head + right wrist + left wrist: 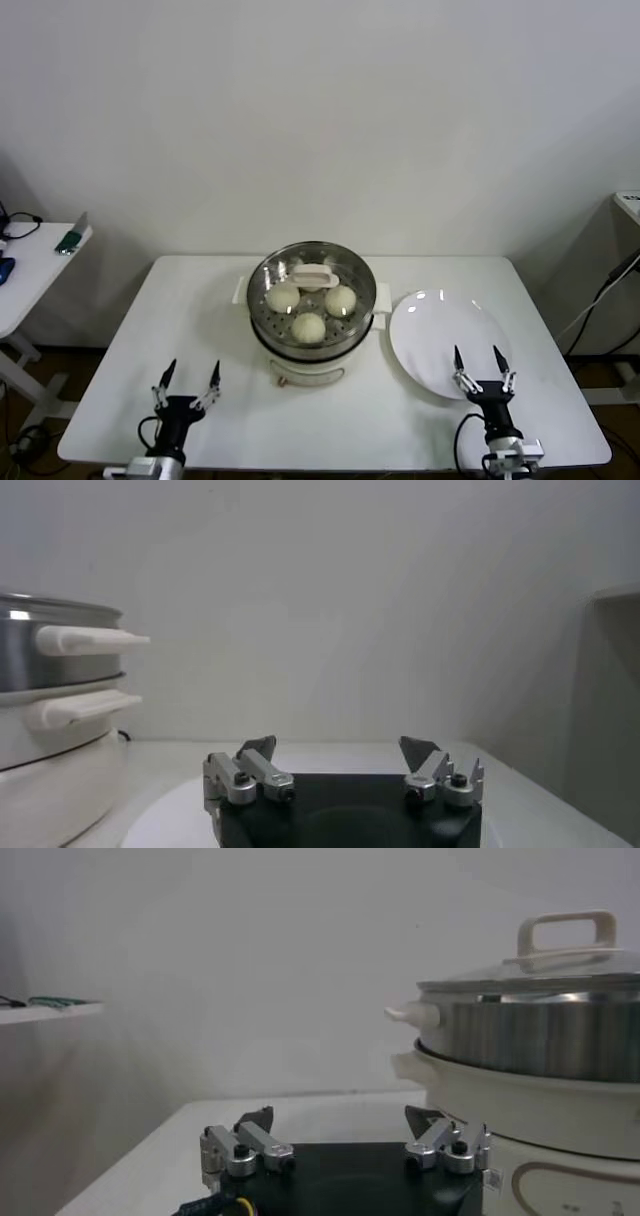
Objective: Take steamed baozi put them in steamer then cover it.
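Note:
The steamer (pixel 262 322) stands mid-table on its cream pot base (pixel 310 372). The glass cover (pixel 350 272) sits on it, its cream handle on top. Through the glass I see three steamed baozi (pixel 284 296) (pixel 341 299) (pixel 309 327). My left gripper (pixel 187 374) is open and empty near the table's front edge, left of the pot. My right gripper (pixel 477 359) is open and empty over the front of the white plate (pixel 435 320). In the left wrist view the left gripper (pixel 340 1118) faces the wall, with the steamer (pixel 540 1038) and cover (pixel 560 973) off to the right. The right gripper (pixel 337 745) has the steamer (pixel 30 655) off to one side.
A white plate, bare, lies right of the steamer. A small side table (pixel 30 262) with a few items stands at the far left. Cables (pixel 600 300) and a shelf edge are at the far right. A white wall is behind the table.

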